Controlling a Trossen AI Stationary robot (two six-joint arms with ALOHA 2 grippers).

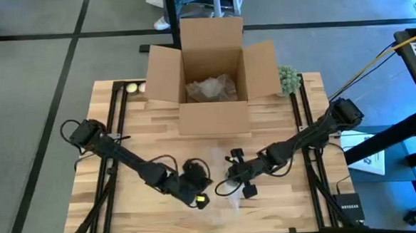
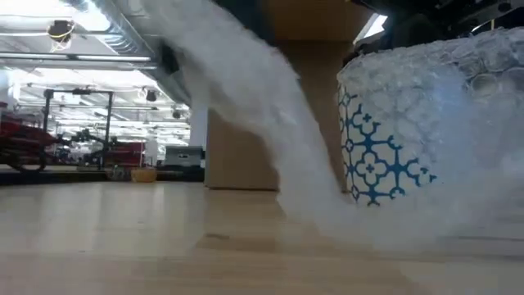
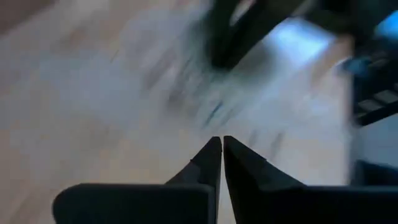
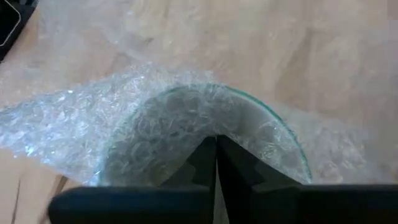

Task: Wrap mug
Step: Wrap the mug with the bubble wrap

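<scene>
Table [image 1: 127, 206] carries an open box [image 1: 213, 88]. In front of the box, bubble wrap [image 4: 68, 124] drapes the mug [image 2: 385, 156]. Right gripper [image 4: 216, 144] pinches wrap at its rim, probably tucking; left gripper [image 3: 222, 144] is closed, holding up the wrap's loose end.

1. The worktop [image 1: 159, 133] is pale wood in planks, smooth and matt, with visible grain.
2. The bubble wrap [image 4: 81, 124] is clear plastic, dimpled and faintly glinting.
3. The mug [image 2: 368, 156] looks white and glazed, with a blue printed pattern showing through the wrap.
4. The box [image 1: 211, 38] is plain brown cardboard, matt, with crumpled clear wrap inside.
5. The right gripper [image 4: 216, 149] has dark, matt fingers.
</scene>
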